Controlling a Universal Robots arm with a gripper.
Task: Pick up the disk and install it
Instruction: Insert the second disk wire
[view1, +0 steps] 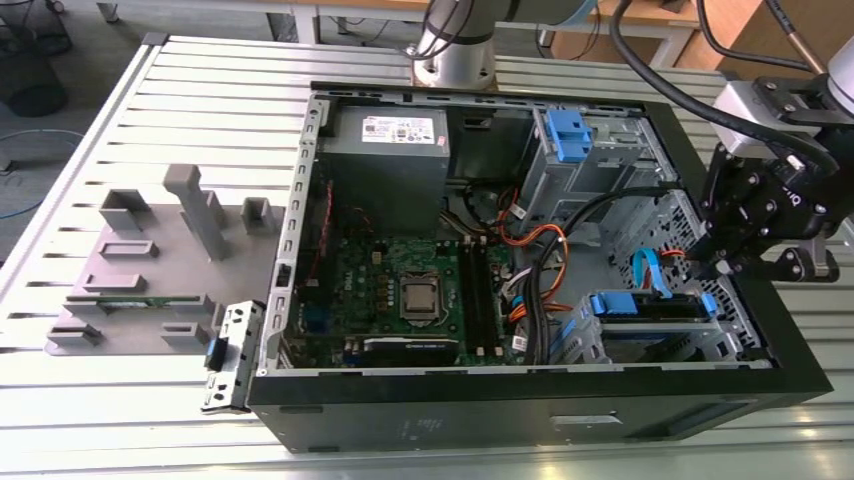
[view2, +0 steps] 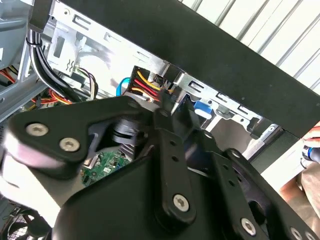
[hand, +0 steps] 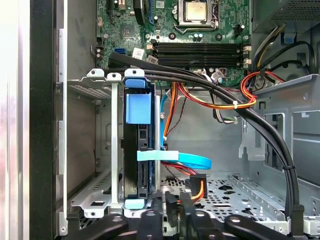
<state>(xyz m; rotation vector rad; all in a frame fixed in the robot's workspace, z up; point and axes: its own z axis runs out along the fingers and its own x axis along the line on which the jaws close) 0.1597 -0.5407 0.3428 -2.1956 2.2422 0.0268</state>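
Upright within its bay, blue-railed disk (hand: 138, 150)

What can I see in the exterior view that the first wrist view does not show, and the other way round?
Exterior view alone: the grey fixture on the slatted table, the power supply, and the claw above the case's edge at that view's right. First wrist view alone: the disk close up, standing on edge in its metal bay, with a blue cable beside it. Both: the motherboard, orange wires and black cables.
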